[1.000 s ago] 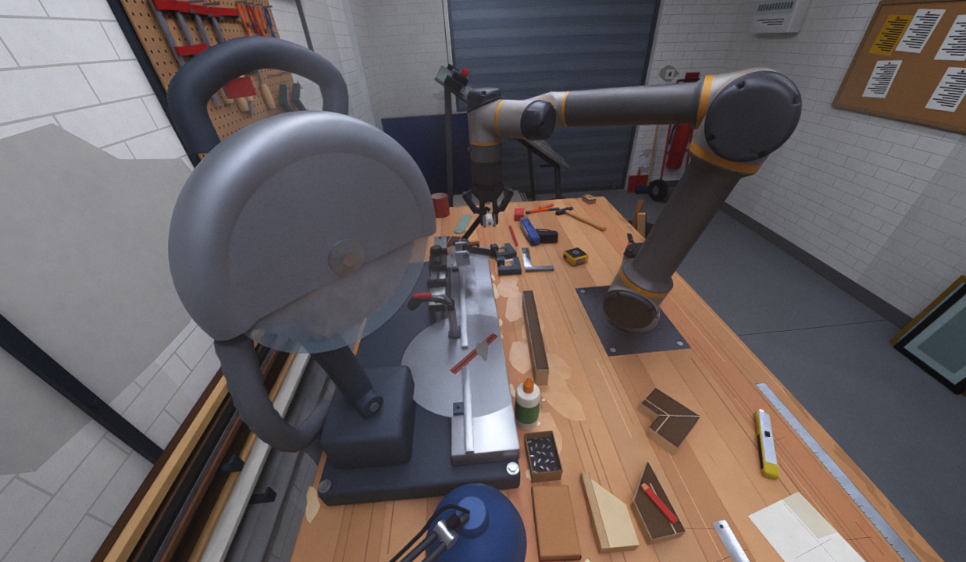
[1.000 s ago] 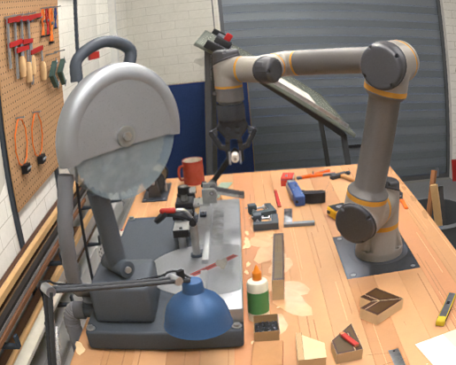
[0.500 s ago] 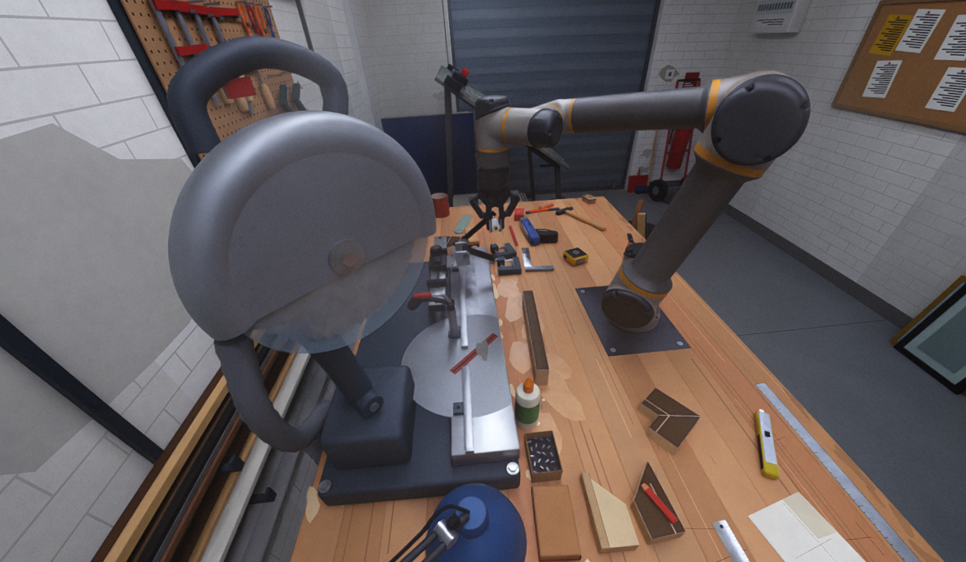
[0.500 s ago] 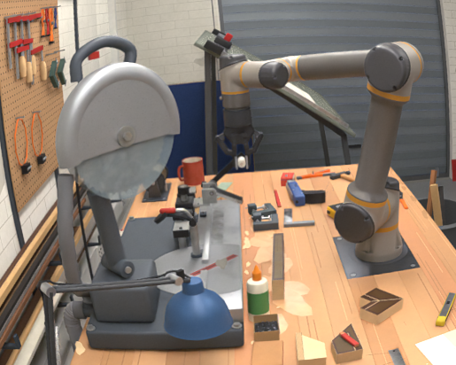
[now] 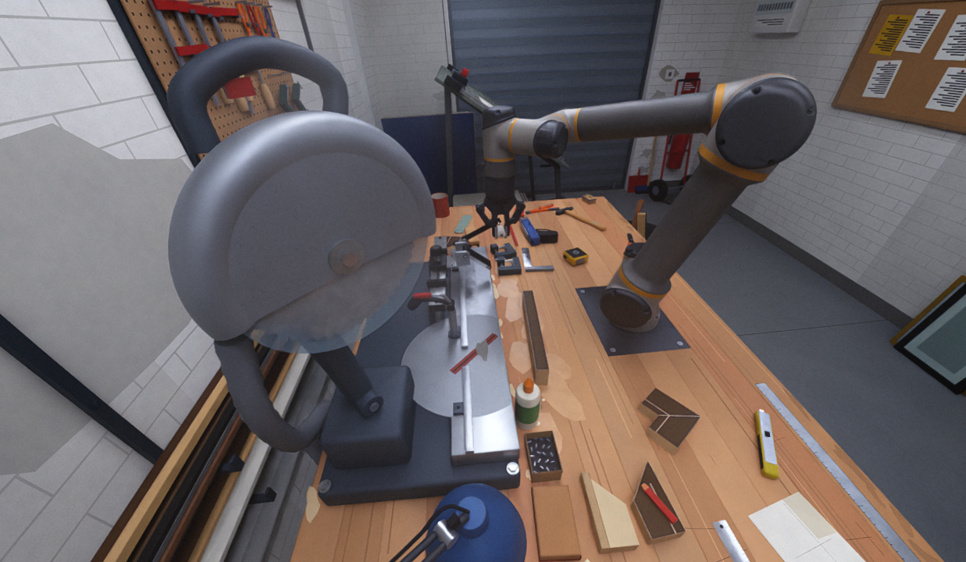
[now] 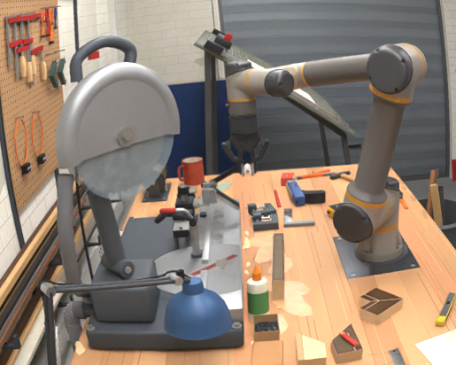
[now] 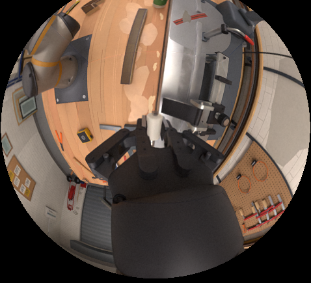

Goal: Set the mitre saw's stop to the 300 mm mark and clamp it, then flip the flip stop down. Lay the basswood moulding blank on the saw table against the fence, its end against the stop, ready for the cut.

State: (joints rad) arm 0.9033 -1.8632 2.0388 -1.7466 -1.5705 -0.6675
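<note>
My gripper hangs above the far end of the saw table. I hold no blank in my closed gripper, lifted over the bench. The stop sits on the fence rail with its dark flip arm beside it. The mitre saw's blade guard stands raised at the left. The scale marks on the rail are too small to read.
A dark wood strip lies on the bench beside the saw table. A glue bottle and a small parts box stand near the saw's front corner. A red mug, a clamp block and hand tools lie near my gripper.
</note>
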